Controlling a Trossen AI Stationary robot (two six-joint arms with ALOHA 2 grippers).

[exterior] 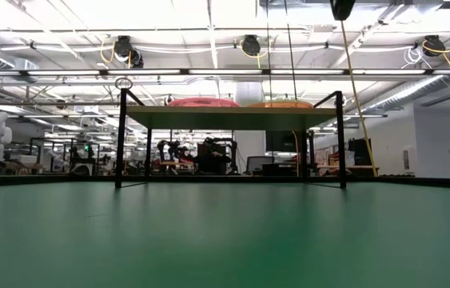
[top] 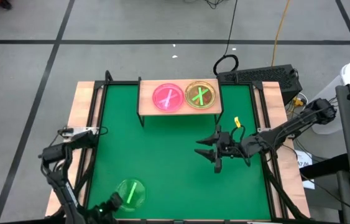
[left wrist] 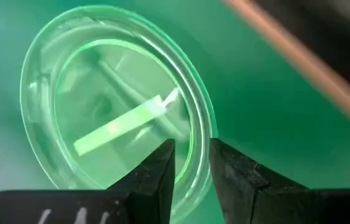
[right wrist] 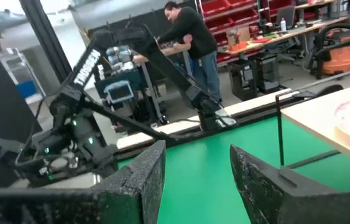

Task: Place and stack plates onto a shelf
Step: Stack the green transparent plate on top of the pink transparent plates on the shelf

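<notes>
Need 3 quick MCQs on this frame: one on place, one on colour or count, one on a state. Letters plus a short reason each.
1. Where is the green plate?
A) on the shelf
B) on the mat, at the left claw
C) in the right claw

2. How many plate piles sit on the shelf?
A) two
B) four
C) none

3. The right claw is:
A) shut on a plate
B) open, holding nothing
C) under the shelf

Answers:
1 B: its rim sits below the fingers of the left claw.
2 A: the pink pile and the orange pile.
3 B: its fingers stand apart over bare mat.
</notes>
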